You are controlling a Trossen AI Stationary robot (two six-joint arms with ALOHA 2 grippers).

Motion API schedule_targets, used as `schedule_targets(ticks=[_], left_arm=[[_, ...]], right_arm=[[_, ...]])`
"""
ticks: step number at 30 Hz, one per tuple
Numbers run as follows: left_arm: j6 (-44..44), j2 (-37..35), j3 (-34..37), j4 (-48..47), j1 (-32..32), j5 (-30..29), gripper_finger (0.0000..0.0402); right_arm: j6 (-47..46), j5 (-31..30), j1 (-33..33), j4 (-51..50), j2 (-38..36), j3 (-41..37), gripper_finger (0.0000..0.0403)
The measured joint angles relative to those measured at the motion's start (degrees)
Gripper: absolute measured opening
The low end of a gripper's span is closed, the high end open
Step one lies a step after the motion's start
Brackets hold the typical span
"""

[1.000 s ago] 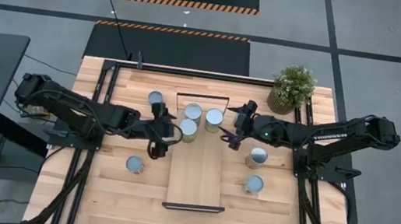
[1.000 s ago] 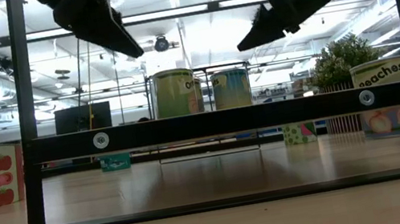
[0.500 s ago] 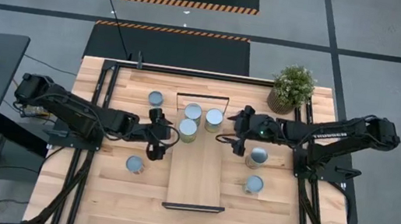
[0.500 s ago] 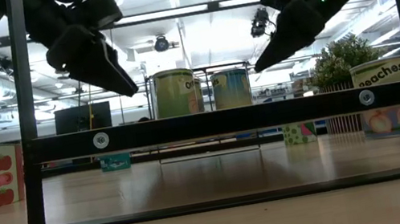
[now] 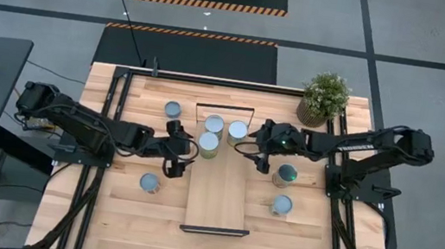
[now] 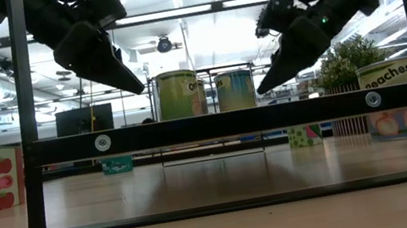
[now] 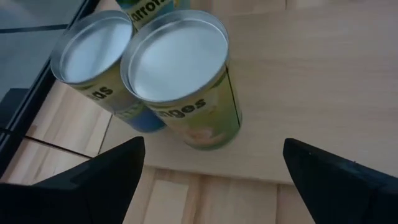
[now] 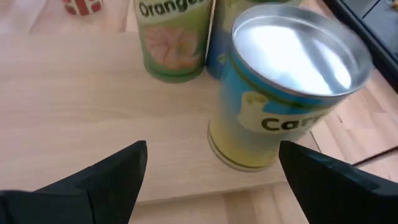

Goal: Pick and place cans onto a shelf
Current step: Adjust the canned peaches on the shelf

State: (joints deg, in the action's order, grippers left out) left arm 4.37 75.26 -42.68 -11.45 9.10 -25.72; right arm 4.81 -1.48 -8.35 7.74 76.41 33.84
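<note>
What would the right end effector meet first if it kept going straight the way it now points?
Most likely the carrots can on the shelf: it stands just ahead of the open right end effector, slightly off centre, so one finger may touch first.

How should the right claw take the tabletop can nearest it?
Probably by the curved side wall of the can, open right claw descending from above: it stands upright, lid up, clear of the other can beside the shelf.
</note>
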Motion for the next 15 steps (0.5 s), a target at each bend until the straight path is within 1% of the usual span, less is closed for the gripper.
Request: schedule_targets(ticks=[9, 15], left_arm=[[0.4, 0.0, 0.0, -0.5, -1.3, -0.1, 0.0389], [1.0, 0.0, 0.0, -0.5, -1.3, 0.1, 0.0389]], right_arm=[[1.6, 0.1, -1.1, 0.1, 6.1, 4.9, 0.0373], [2.4, -1.0, -1.2, -0.1, 7.9, 6.5, 0.0373]])
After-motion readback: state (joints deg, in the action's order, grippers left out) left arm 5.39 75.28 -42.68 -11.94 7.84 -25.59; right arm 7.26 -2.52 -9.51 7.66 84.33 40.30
